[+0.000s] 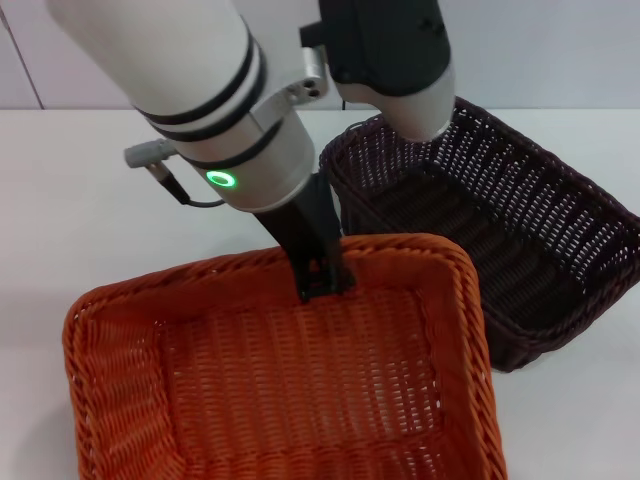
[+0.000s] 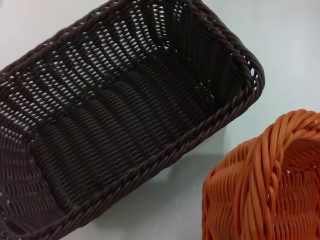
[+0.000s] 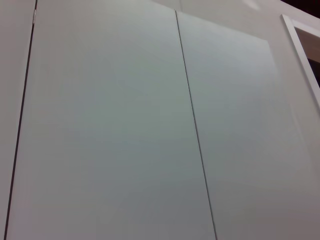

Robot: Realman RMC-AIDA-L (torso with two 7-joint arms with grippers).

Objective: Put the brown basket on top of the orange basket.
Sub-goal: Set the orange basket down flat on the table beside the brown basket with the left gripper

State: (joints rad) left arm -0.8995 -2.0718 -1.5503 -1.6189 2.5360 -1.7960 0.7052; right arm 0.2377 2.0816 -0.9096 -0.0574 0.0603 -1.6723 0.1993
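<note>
- Head view: left gripper (image 1: 322,282) at the far rim of the orange basket (image 1: 280,400), dark fingers reaching down over the braided edge, apparently touching or pinching that rim; jaws narrow, but whether actually clamped on the weave cannot be told.
- Same view: brown basket (image 1: 520,240) just beyond and to the right of the left gripper, close beside the orange one on the white table (image 1: 70,220), the two rims nearly touching near the orange basket's far right corner; long axis running diagonally, from near the gripper away toward the right and front.
- Same view: another part of the left arm, dark-housed with a white tip, coming down from above over the brown basket's far left corner; the right arm not in view, so open or shut cannot be told.
- Left wrist view: brown basket (image 2: 125,125) filling most of the frame, empty, open side up, resting on the table; a corner of the orange basket (image 2: 265,185) close by, with a strip of bare table between them. No fingers of this arm shown.
- Right wrist view: only pale wall panels (image 3: 110,125) with thin seams; neither basket nor gripper present.
- Judgement: brown basket not yet lifted; only the left arm near it, the left gripper occupied at the orange rim, so the stacking lift likely calls for a grip on the brown rim first.
</note>
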